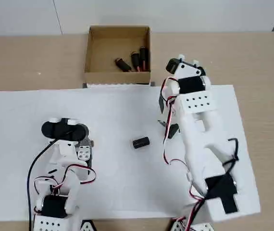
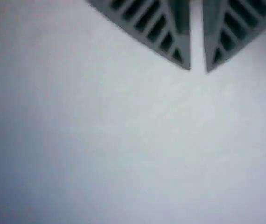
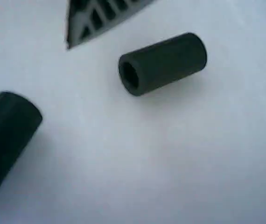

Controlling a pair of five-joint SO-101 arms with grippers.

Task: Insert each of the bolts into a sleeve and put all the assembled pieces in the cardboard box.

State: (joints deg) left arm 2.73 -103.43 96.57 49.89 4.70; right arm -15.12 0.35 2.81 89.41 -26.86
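A black hollow sleeve (image 1: 141, 143) lies on its side on the white paper (image 1: 113, 187), mid-table. In the right wrist view the same sleeve (image 3: 163, 63) shows its open end, close to one grey ribbed finger (image 3: 95, 21). A second black cylinder (image 3: 7, 140), like another sleeve, lies beside it. My right gripper (image 1: 168, 118) hovers open just right of the sleeve, holding nothing. My left gripper (image 1: 85, 149) is low over bare paper at the left, and its fingers (image 2: 170, 37) stand almost together with nothing between them. The cardboard box (image 1: 93, 53) holds three dark assembled pieces (image 1: 134, 60).
The white paper covers most of the wooden table (image 1: 26, 57). The box stands just beyond the paper's far edge. Red, black and white cables (image 1: 168, 154) hang beside both arms. Bare paper stretches between the left gripper and the sleeve.
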